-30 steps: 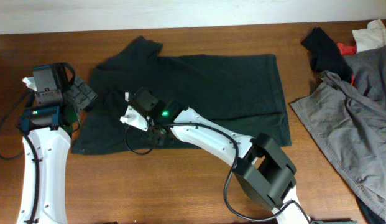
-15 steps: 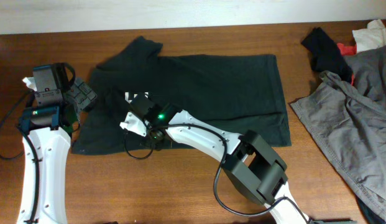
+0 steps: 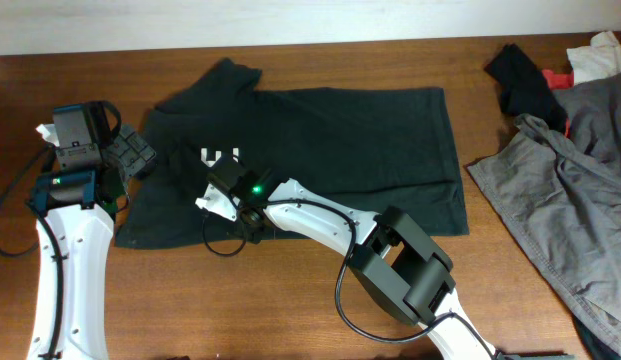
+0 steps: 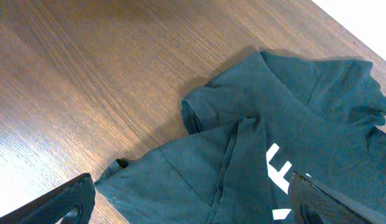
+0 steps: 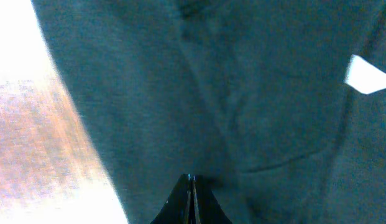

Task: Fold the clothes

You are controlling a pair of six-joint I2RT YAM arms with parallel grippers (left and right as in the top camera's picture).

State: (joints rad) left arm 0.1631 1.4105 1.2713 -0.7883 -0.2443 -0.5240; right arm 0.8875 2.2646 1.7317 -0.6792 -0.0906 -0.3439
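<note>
My right gripper (image 5: 190,186) clamped on the clothes (image 3: 370,130) near one long edge, my left gripper (image 4: 189,193) jaws wide apart, above their crumpled end.

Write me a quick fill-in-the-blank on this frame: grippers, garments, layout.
1. The right gripper is ___ on the dark garment.
2. The left gripper is wide ___, holding nothing.
3. Its logo is coloured ___.
4. In the overhead view, the grey garment lies at the table's ___ edge.
Missing words: shut; open; white; right.
</note>
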